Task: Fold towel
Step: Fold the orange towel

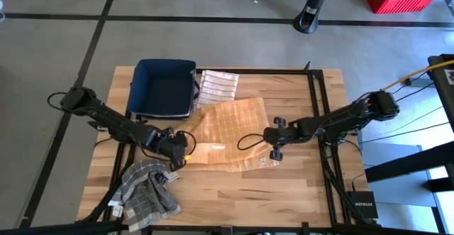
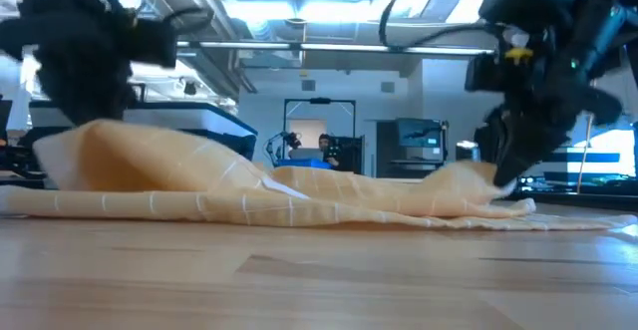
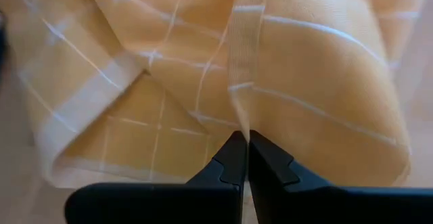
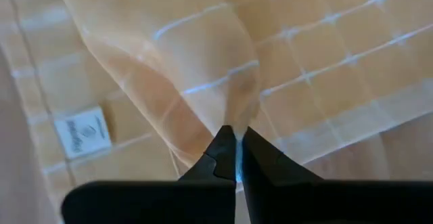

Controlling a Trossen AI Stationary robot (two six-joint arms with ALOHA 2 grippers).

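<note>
An orange towel (image 1: 228, 132) with a white grid lies partly folded over itself in the middle of the wooden table. My left gripper (image 1: 181, 150) is shut on its left end, which stands up in a hump (image 2: 110, 146) in the low view. At the towel's right end, my right gripper (image 1: 274, 148) is shut on the cloth beside a small white label (image 4: 82, 132). Both grippers point steeply down, low over the table. Between them the towel rests on the tabletop. My left gripper (image 3: 243, 137) pinches a raised ridge of the towel (image 3: 242, 109) between its two fingertips, slanting down from above. The ridge is gathered cloth; how many layers, I cannot tell. The cloth around it sags slack onto the table. My right gripper (image 4: 233, 130) pinches a puckered fold of the towel (image 4: 237, 105) at its fingertips, near the right edge, slanting down from above. The cloth rises in a small peak (image 2: 477, 175) to the fingers, while the edge below lies on the table.
A dark blue bin (image 1: 164, 86) stands at the table's far left, with a white striped towel (image 1: 217, 86) beside it. A grey checked towel (image 1: 146, 190) lies crumpled at the near left corner. Bare wood shows along the near edge and at the right.
</note>
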